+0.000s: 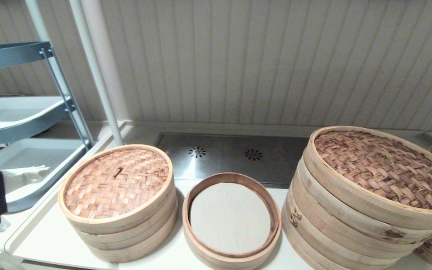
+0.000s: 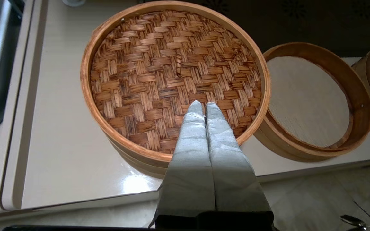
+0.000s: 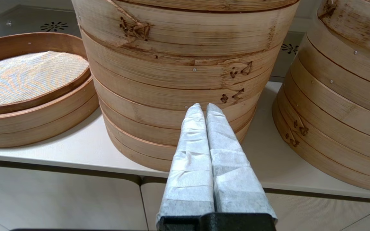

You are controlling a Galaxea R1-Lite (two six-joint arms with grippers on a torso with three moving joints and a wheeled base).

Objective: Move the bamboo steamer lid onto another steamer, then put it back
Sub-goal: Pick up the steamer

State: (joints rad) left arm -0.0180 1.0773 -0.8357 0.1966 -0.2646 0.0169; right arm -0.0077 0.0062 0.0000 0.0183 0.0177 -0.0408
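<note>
The bamboo steamer lid (image 1: 116, 182) (image 2: 172, 73), reddish-brown woven with a tiny centre loop, lies flat on the small pale three-ring steamer stack (image 1: 126, 236) at the left of the counter. The stack's liner is hidden under it. My left gripper (image 2: 205, 104) is shut with nothing in it. It hovers to the left of the lid, clear of the weave. In the head view it shows at the far left (image 1: 45, 170). My right gripper (image 3: 203, 106) is shut and empty, low in front of the very large stack (image 3: 178, 73), out of the head view.
A low open basket (image 1: 201, 251) (image 2: 358, 106) (image 3: 34, 118) with dark-brown inner rim and cream liner sits just right of the small stack. The very large stack (image 1: 351, 225) carries a big woven lid (image 1: 384, 168); another large stack (image 3: 342, 96) stands further right. A trolley (image 1: 24, 112) stands left.
</note>
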